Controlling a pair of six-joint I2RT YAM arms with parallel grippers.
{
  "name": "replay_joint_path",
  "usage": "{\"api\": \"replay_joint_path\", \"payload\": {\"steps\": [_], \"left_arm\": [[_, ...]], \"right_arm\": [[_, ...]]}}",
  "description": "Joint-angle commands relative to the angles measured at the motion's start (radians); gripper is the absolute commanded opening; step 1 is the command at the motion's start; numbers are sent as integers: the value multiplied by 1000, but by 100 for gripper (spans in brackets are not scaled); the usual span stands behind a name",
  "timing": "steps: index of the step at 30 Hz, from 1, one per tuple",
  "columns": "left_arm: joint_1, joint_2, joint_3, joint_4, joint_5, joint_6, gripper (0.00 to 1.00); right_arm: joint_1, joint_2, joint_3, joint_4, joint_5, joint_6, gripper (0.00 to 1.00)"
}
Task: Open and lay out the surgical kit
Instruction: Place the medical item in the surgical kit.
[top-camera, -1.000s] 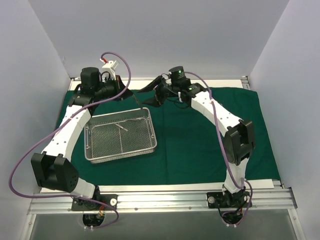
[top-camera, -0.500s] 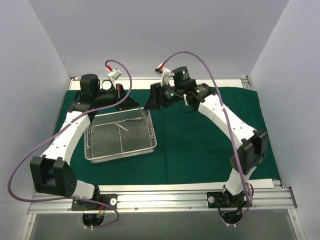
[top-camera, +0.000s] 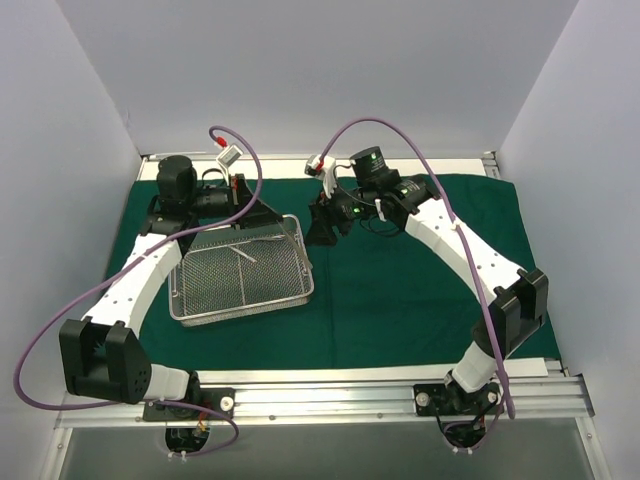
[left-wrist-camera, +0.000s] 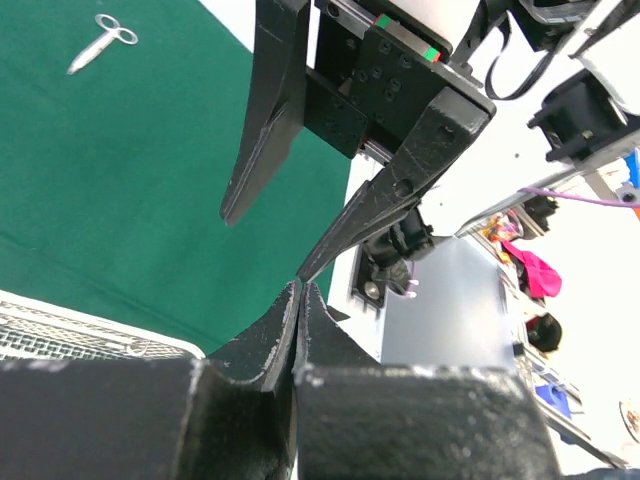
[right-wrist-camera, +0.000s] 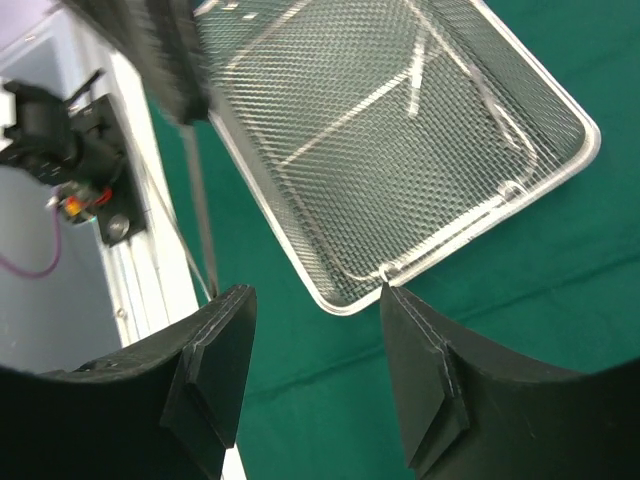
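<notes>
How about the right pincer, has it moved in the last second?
Yes. The right pincer came down the top view, toward the wire-mesh tray's far right corner.

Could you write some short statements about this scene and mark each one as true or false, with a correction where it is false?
1. The mesh tray lies on the green cloth. True.
2. The right gripper is shut. False: its fingers stand apart.
3. The tray is empty. False: thin metal instruments lie in it.
4. A ring-handled instrument lies on the cloth, outside the tray. True.
5. The left gripper is wide open. False: its fingers are pressed together.
</notes>
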Motion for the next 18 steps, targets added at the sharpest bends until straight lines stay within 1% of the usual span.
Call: {"api": "replay_joint_path", "payload": {"steps": [1,7,10,12,14,18], "left_arm": [[-8,-32,-15,153,77,-66,2],[-11,-20,-15,161,88,-71,2],[-17,-16,-18,193,92,-94,2],[-23,-8,-17,213,100,-104,2],[-29,-3,-15,214,100,-107,2],[-29,-2,-18,214,100,-106,2]], "right_arm": [[5,-7,8,-12,-129,-74,52],[13,-25,4,-8,-203,-82,50],[13,-22,4,-7,-235,-80,48],[14,-10,6,-7,-262,-79,45],[14,-4,9,2,-275,-68,42],[14,-13,11,17,-275,-56,41]]}}
